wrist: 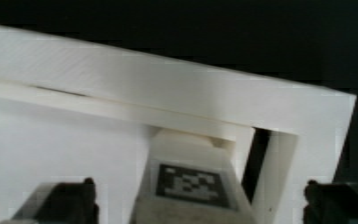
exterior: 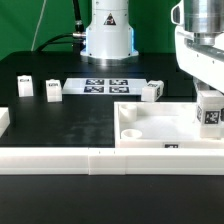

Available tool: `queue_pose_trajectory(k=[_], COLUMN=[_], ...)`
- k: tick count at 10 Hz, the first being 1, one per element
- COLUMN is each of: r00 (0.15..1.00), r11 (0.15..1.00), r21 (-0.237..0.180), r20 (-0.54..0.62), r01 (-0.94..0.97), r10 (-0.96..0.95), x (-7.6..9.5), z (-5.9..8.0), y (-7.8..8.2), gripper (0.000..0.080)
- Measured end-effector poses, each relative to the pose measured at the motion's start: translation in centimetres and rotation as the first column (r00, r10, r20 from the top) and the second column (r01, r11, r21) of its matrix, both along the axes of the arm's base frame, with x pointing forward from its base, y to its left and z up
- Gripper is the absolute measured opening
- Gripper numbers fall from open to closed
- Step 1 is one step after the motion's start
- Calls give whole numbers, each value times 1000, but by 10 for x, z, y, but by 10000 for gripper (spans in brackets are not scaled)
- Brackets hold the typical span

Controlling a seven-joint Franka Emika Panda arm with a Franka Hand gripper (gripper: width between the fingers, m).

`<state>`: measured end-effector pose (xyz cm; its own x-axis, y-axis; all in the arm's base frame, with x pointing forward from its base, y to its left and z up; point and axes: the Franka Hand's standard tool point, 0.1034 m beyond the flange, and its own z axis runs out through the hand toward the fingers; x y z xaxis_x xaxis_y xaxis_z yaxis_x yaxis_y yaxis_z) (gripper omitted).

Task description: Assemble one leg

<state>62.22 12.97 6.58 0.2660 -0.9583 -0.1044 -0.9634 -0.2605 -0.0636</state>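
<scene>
A leg [exterior: 210, 113], a small white block with a black-and-white tag, stands upright in the corner of the large white tray-like part [exterior: 160, 128] at the exterior view's right. My gripper [exterior: 207, 97] hangs directly above it. In the wrist view the leg [wrist: 194, 182] stands between my two fingers [wrist: 69, 203], with a gap on each side, so the jaws are open and straddle it without touching. The tray's raised wall [wrist: 140, 70] runs behind the leg. Three more legs stand on the black table: one [exterior: 25, 85], a second [exterior: 52, 90] and a third [exterior: 152, 92].
The marker board [exterior: 105, 86] lies in front of the robot base [exterior: 108, 35]. A long white rail [exterior: 70, 160] runs along the front of the table. A white piece [exterior: 4, 118] sits at the exterior view's left edge.
</scene>
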Motion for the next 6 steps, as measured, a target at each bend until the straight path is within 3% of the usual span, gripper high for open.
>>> queue_pose_trajectory(k=[3,6], r00=[928,714], r11=[928,713], r21=[-39,-100], r20=[20,25], r01=[-371,-694], r10=[372,699], x=[-1,4], z=[1,6], y=[3,-1], gripper=[649,649])
